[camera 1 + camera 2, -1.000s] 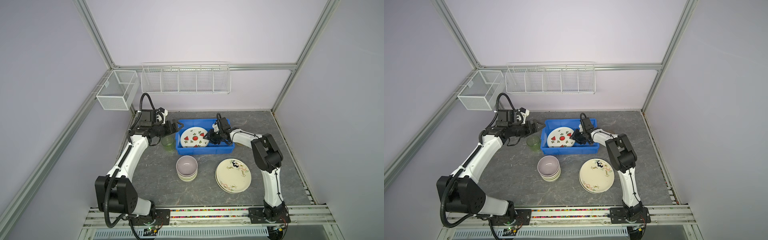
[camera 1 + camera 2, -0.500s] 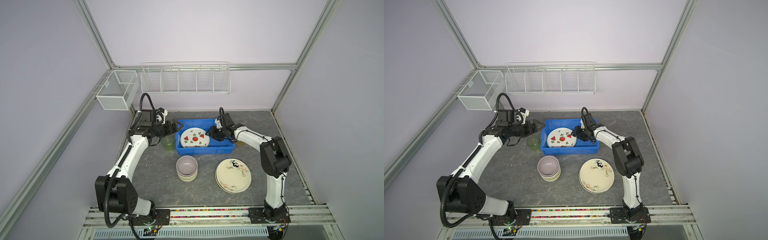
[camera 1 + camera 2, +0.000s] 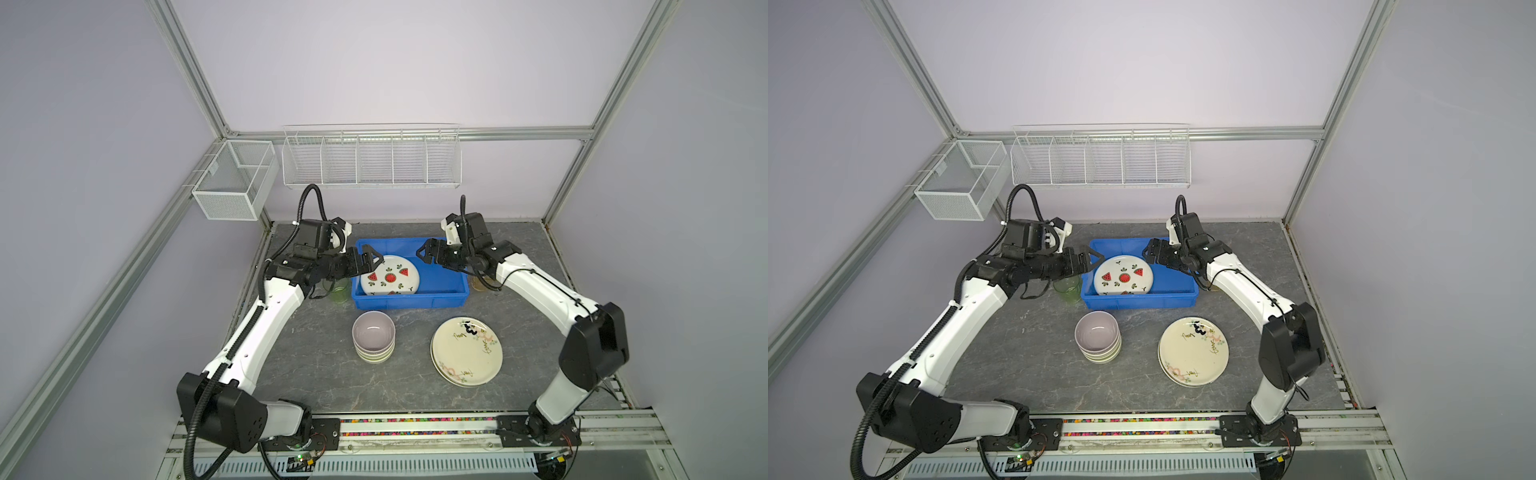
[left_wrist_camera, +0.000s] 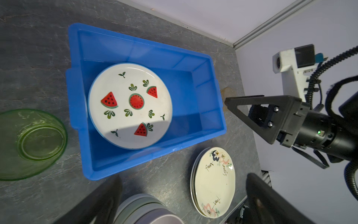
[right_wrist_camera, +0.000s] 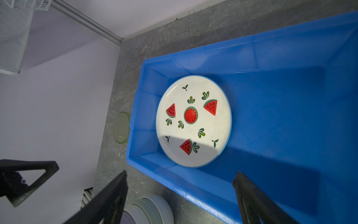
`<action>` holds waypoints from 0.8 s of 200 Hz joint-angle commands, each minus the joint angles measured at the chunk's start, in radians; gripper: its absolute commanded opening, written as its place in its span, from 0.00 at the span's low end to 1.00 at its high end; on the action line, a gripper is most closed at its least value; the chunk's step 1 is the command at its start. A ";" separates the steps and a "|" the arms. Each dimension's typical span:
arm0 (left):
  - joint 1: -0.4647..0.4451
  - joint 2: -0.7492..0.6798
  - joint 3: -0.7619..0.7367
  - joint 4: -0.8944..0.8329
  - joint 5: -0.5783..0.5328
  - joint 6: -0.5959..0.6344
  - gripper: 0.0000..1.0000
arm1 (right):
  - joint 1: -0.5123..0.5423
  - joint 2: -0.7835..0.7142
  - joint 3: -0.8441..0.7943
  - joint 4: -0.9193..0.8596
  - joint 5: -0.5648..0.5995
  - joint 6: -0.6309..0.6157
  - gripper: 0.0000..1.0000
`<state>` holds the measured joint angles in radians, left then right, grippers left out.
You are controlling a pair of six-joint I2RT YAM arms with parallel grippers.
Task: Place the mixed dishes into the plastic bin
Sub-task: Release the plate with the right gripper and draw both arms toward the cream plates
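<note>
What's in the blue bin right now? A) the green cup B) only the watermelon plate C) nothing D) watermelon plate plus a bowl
B: the watermelon plate is the only dish inside the blue bin; the bowl stack, green cup and cream plates sit outside it.

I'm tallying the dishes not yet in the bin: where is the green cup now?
In both top views the green cup stands on the table on the left, close beside the blue bin's left end wall and outside it.

Watermelon plate (image 3: pixel 389 275) lying in blue bin (image 3: pixel 409 300), stacked bowls (image 3: pixel 373 336), cream plates (image 3: pixel 466 351), green cup (image 3: pixel 338 291) outside
</note>
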<state>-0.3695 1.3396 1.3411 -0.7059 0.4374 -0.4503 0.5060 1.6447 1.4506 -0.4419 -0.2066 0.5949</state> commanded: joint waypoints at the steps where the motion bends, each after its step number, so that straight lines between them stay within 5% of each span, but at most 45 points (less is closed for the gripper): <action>1: -0.070 -0.033 0.008 -0.024 -0.051 -0.056 0.99 | 0.008 -0.127 -0.095 -0.093 0.023 -0.044 0.88; 79: -0.343 0.028 -0.035 0.101 -0.104 -0.182 0.99 | 0.006 -0.618 -0.492 -0.286 0.126 0.036 0.88; 160: -0.462 0.165 -0.057 0.171 -0.085 -0.242 1.00 | -0.043 -0.941 -0.802 -0.334 0.090 0.145 0.89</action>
<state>-0.8074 1.4723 1.3056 -0.5652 0.3519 -0.6621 0.4881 0.7567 0.7181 -0.7536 -0.0872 0.6903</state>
